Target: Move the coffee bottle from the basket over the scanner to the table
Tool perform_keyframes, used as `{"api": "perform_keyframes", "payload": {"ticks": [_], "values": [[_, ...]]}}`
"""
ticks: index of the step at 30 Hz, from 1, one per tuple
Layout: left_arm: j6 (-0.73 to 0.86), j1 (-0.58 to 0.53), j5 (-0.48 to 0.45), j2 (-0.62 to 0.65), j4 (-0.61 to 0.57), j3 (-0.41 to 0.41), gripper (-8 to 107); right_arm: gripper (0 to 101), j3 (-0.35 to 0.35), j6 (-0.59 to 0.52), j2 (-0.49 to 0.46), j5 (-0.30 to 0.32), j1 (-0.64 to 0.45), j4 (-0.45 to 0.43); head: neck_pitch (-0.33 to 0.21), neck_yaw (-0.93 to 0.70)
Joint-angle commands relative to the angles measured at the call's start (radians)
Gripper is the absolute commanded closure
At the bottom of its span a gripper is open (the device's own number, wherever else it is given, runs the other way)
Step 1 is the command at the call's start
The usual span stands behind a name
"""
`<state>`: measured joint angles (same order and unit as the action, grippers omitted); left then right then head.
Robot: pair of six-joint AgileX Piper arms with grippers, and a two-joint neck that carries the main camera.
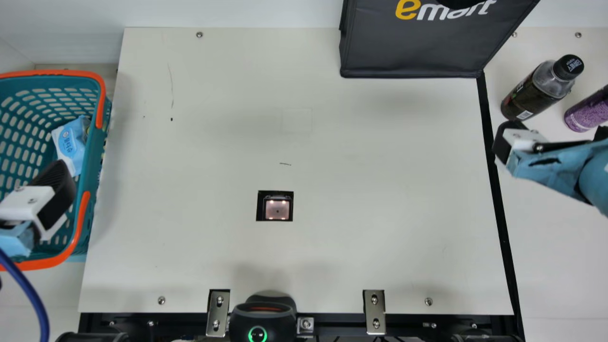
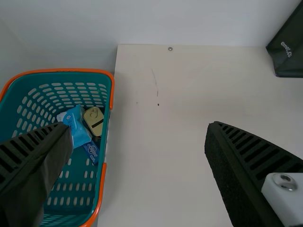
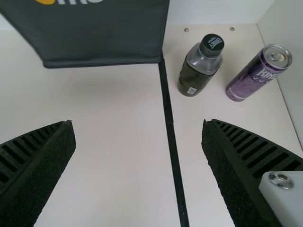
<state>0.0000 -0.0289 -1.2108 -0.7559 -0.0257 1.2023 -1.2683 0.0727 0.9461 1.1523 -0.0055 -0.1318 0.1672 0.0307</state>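
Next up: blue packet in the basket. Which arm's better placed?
Left, I'd say: the left tool hangs open by the basket, near the blue packet; the right tool is across the table, near the bottle.

Surface (image 1: 380, 199): cream, flat; screw heads (image 1: 161, 300) near its corners, thin scratch toward far left. Black strip (image 3: 172, 142) along right side. White back wall (image 1: 237, 13) beyond far edge; pale right side wall (image 3: 289, 42). Shadows soft-edged.

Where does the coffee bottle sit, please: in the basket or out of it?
Out: the coffee bottle stands on the table beside the purple can, across from the basket.
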Motion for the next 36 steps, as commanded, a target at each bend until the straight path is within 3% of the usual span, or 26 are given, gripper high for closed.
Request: {"api": "perform_keyframes", "payload": {"ticks": [1, 10, 36], "values": [[0.000, 0.000, 0.000, 0.000, 0.000, 0.000, 9, 6, 0.009, -0.013, -0.049, 0.008, 0.003, 0.026, -0.029, -0.003], [0.000, 0.000, 0.000, 0.000, 0.000, 0.000, 9, 6, 0.051, -0.073, -0.202, 0.061, 0.017, 0.118, -0.029, -0.003], [0.000, 0.000, 0.000, 0.000, 0.000, 0.000, 9, 6, 0.050, -0.073, -0.209, 0.070, 0.016, 0.118, -0.029, -0.003]]}}
